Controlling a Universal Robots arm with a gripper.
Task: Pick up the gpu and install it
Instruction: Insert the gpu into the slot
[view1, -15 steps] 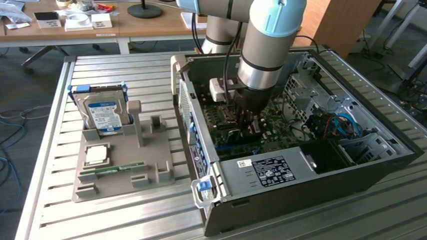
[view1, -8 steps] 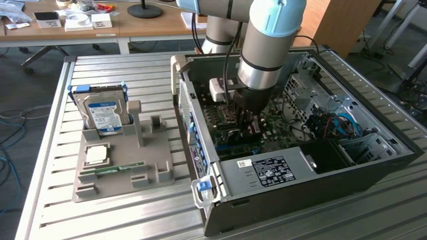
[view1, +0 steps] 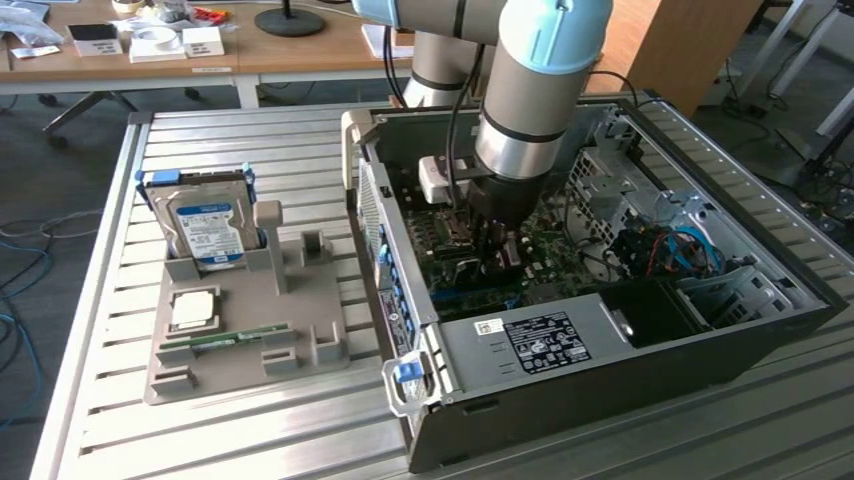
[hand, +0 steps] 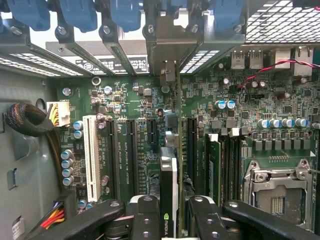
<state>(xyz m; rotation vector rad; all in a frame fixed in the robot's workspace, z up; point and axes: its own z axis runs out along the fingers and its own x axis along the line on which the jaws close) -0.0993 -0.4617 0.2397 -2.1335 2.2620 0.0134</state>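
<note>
A: Slatted metal workbench (view1: 267, 140), wooden desks behind it. Open PC case (view1: 747, 340) lies on its side, motherboard (hand: 135, 100) facing up so the slots can be reached from above.

B: Gripper?

A: Gripper (hand: 169, 210) is down inside the case, fingers (hand: 145, 215) pinching the gpu (hand: 169, 200) edge-on, one pad on each face. Card is held upright, long edge towards the board, probably so the connector can go straight into a slot.

B: Where's the card exactly?

A: Between the black expansion slots (hand: 131, 150), its pale metal bracket (hand: 169, 65) up at the case's rear slot openings. Can't tell if it's fully seated.

B: Look of it?

A: Thin, black-faced, white strip along the visible edge, small logo near the pads. In the exterior view it sits under the arm (view1: 534, 110).

B: Anything else?

A: Grey parts holder (view1: 240, 340) beside the case, with the blue-labelled hard drive (view1: 207, 225) standing in it, and a green memory stick (view1: 234, 338) held upright on its long edge.
</note>
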